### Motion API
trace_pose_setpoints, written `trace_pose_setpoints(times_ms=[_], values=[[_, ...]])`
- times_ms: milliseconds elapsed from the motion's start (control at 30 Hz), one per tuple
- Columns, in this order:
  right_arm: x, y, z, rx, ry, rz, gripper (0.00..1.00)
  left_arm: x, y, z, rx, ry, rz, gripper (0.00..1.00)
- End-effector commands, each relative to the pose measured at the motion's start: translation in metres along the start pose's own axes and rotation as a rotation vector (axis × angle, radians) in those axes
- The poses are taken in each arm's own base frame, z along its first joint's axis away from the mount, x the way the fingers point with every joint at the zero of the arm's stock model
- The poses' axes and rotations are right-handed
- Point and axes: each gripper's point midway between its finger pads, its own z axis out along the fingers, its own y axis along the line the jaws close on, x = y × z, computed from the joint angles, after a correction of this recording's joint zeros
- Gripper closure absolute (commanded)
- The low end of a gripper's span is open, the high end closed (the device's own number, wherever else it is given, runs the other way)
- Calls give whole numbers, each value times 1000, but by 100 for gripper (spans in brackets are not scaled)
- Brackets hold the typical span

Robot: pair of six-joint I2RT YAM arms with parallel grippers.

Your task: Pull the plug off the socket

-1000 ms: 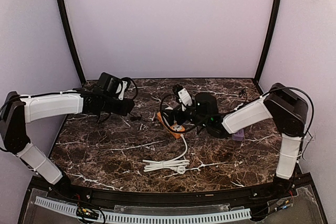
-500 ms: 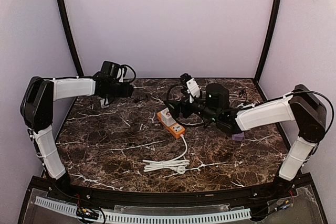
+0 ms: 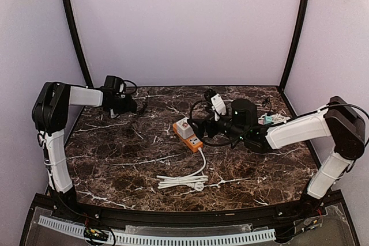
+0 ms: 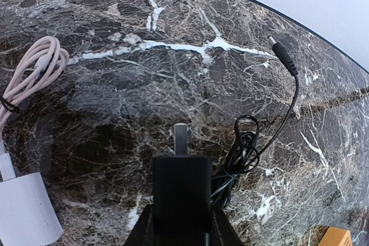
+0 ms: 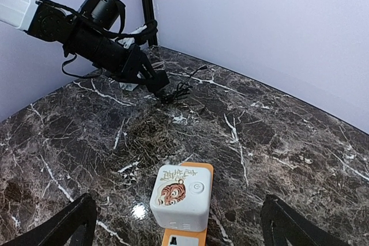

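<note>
The black plug (image 4: 180,191) with its metal prong (image 4: 181,139) is out of the socket and sits between the shut jaws of my left gripper (image 3: 132,106) at the far left back of the table. Its thin black cable (image 4: 245,148) lies bunched beside it. The orange power strip (image 3: 192,139) lies mid-table with a white cube adapter (image 5: 181,194) plugged into its far end. My right gripper (image 5: 177,200) is open and empty, its fingers (image 5: 69,223) spread wide to either side of the cube and above it.
A coiled white cable (image 3: 181,181) runs from the strip toward the front. A white charger (image 4: 26,208) and a pinkish cable loop (image 4: 31,76) lie left of the left gripper. A teal item (image 3: 266,120) lies at the back right.
My left gripper has carried the black plug away from the strip toward the back left corner. My right gripper has drawn back a little to the right and up.
</note>
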Motion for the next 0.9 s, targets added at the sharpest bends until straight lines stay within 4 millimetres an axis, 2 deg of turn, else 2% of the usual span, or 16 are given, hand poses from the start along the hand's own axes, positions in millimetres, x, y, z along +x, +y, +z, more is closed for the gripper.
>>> trace_pose_setpoints(times_ms=[0,133,233,367,433,533,633,733,800,867], values=[[1,-5,-8,29,1,30,1,0,6,1,1,-5,-51,77],[-2,-7,-11,42,6,25,2,5,17,0,-34,26,-85,62],[-7,-7,-14,42,-2,31,1,4,18,-1,-38,33,-92,57],[-10,-18,-17,101,-9,68,1,1,16,-5,-39,42,-91,47],[-11,-17,-18,94,-2,62,1,-2,14,-9,-39,43,-90,37],[-12,-10,-20,51,15,52,1,-13,11,-24,-43,15,-82,24],[-7,-5,-19,13,66,57,1,-23,3,-41,-24,-18,-76,6],[-1,2,-19,-31,104,65,1,-34,-14,-68,38,-61,-74,2],[2,5,-21,-61,115,70,1,-34,-23,-81,71,-76,-80,1],[6,4,-23,-71,124,72,1,-25,-32,-90,104,-74,-69,1]])
